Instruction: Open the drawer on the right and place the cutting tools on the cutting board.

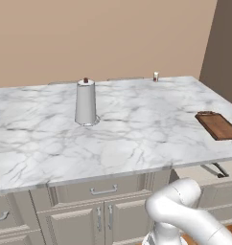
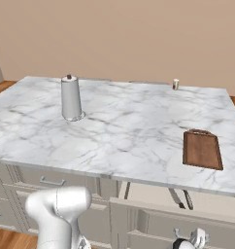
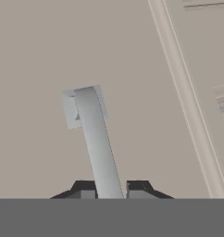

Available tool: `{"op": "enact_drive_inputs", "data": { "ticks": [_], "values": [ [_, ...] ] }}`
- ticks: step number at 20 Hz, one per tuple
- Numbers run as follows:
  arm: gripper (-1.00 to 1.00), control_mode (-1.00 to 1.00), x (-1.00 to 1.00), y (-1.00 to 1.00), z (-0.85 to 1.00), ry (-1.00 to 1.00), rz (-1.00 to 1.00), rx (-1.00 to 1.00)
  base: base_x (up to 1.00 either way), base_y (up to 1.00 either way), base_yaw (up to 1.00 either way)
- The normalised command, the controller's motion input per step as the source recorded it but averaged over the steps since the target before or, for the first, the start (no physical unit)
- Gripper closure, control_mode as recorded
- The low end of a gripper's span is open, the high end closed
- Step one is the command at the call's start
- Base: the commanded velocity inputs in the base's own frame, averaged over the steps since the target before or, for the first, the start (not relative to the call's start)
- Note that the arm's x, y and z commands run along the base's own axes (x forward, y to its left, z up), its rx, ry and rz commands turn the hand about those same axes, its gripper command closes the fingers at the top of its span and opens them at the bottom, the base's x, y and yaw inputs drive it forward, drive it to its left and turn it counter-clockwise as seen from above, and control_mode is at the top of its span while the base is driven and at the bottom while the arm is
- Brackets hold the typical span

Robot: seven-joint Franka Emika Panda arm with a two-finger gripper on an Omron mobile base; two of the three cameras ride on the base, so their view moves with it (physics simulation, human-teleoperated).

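Note:
The drawer (image 2: 153, 194) on the right stands pulled partly out under the marble counter, its pale box (image 1: 199, 171) showing. Slim dark and silver cutting tools (image 2: 178, 197) lie inside it, also seen as a dark strip (image 1: 216, 169). My gripper (image 3: 110, 190) is shut on the drawer's silver bar handle (image 3: 96, 139), which runs up between the two dark fingertips. The hand shows low at the drawer front (image 2: 190, 240). The reddish-brown cutting board (image 2: 202, 150) lies flat on the counter above the drawer, near the right edge (image 1: 217, 125).
A tall grey cylinder with a dark knob (image 1: 86, 103) stands mid-counter (image 2: 71, 98). A small jar (image 1: 156, 76) sits at the far edge. Shut drawers (image 1: 103, 190) and cabinet doors (image 1: 98, 220) line the front to the left. My white arm (image 1: 185, 210) rises in front of them.

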Motion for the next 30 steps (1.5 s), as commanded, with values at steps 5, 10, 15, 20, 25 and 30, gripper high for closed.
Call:
{"op": "enact_drive_inputs", "data": {
  "ticks": [5, 10, 15, 20, 25, 30],
  "values": [
    [1.0, -1.0, -0.56, -0.03, -0.04, 0.0, 0.0, 0.04, 0.0, 0.0, 0.0],
    [1.0, -1.0, -0.37, -0.02, -0.1, -0.03, 0.02, 0.05, 0.0, 0.0, 0.0],
    [1.0, -1.0, -0.06, 0.0, -0.01, -0.02, 0.13, 0.02, 0.0, 0.0, 0.0],
    [1.0, -1.0, -0.17, 0.0, 0.0, -0.02, 0.18, 0.02, 0.0, 0.0, 0.0],
    [1.0, -1.0, -0.26, -0.01, 0.0, -0.01, 0.18, 0.03, 0.0, 0.0, 0.0],
    [1.0, -1.0, -0.37, -0.04, 0.0, -0.01, 0.14, 0.03, 0.0, 0.0, 0.0]
  ]
}}
